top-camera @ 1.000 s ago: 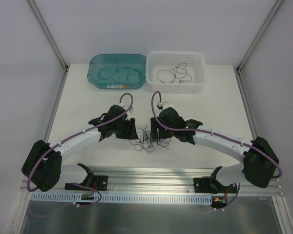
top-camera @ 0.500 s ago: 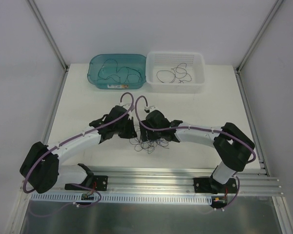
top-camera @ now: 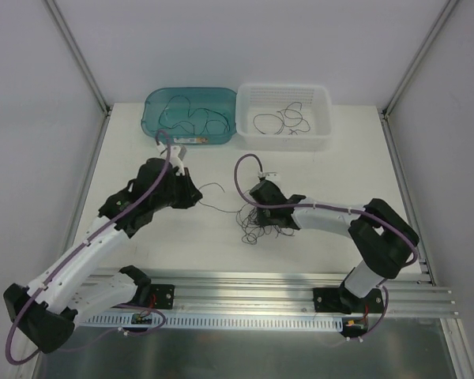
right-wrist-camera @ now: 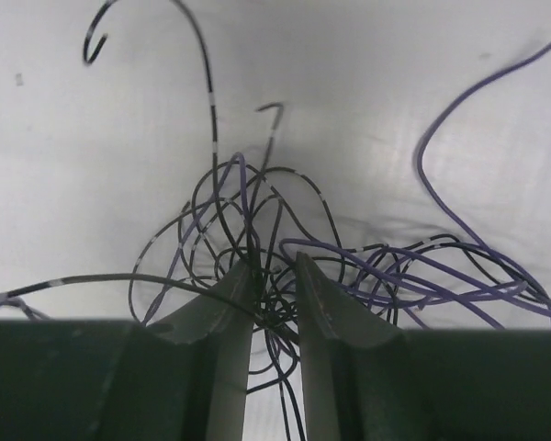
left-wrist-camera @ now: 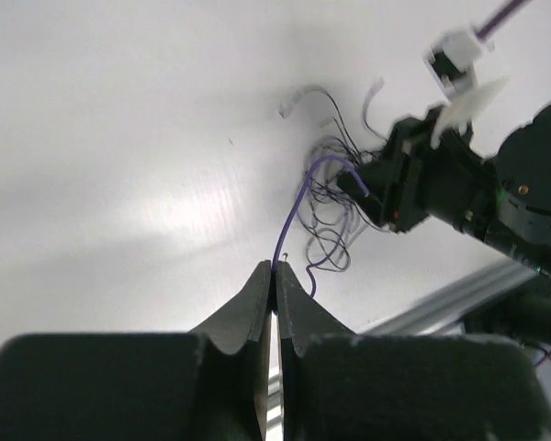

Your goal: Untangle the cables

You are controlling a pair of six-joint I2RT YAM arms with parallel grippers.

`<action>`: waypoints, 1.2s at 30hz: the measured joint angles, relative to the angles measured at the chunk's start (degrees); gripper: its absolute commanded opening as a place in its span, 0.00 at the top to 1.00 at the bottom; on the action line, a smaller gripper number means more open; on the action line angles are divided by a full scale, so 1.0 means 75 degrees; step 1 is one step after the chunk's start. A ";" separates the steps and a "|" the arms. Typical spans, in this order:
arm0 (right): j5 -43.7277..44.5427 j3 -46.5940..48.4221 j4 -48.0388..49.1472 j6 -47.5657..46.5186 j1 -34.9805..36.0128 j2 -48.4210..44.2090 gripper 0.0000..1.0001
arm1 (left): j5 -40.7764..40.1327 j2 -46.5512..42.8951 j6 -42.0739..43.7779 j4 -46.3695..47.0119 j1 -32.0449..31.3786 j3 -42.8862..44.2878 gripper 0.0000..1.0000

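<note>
Left pincer (left-wrist-camera: pixel 274 268) pinches one thin purple cable (left-wrist-camera: pixel 297 197); curly cables (top-camera: pixel 257 225) tangled.

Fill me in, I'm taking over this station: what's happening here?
Two robot arms work a tangle of thin cables lying between them. The left gripper has its jaws shut on one purple cable leading back to it. The right gripper sits in the tangle, jaws narrowly apart with strands between. A teal bin and a white basket at the far edge each hold a few cables.
</note>
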 measured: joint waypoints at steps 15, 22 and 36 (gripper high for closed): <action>0.0140 -0.1180 -0.0901 0.0169 -0.1804 -0.1871 0.69 | -0.2261 -0.0312 0.1533 -0.2710 0.3433 0.3375 1.00; 0.0134 -0.1448 -0.1408 0.0152 -0.2538 -0.2614 0.68 | -0.4010 0.0143 0.2127 -0.3010 0.4089 0.4223 1.00; 0.0102 -0.1454 -0.2232 -0.0315 -0.2865 -0.3375 0.51 | -0.2081 0.0047 0.2302 -0.2512 0.4374 0.1897 0.89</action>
